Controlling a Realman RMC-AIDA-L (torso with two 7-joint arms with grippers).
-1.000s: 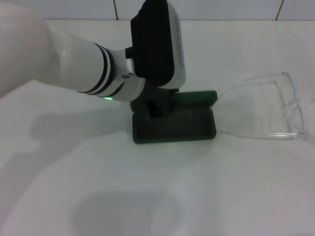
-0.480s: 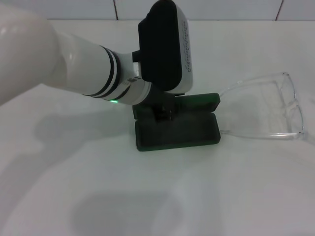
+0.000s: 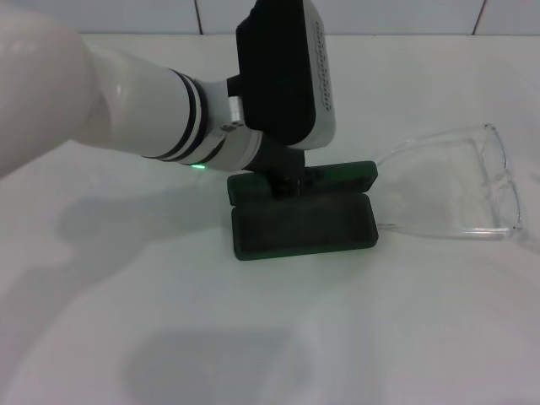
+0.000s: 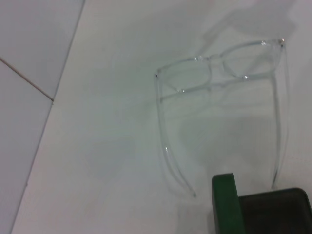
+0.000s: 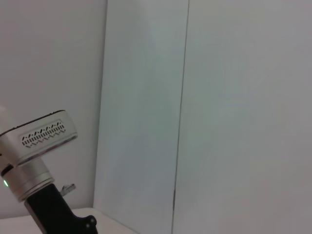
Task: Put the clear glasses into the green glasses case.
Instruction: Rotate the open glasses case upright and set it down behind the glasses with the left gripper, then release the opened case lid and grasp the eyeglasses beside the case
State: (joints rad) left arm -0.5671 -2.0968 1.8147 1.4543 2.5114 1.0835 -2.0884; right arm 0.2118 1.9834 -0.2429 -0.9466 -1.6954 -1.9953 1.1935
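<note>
Two things matter as we scan from left: our left gripper [image 3: 285,181] sits at the open green glasses case [image 3: 304,226], at its lid hinge, probably steadying it; whether it is clenched, we cannot tell. Rightward, the clear glasses [image 3: 472,181] lie unfolded just beside the case.

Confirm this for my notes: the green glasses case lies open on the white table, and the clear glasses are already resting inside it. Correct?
Not quite. The green glasses case does lie open on the white table, but the clear glasses are not inside it; they lie on the table beside the case, on the robot's right. The head view shows this.
</note>
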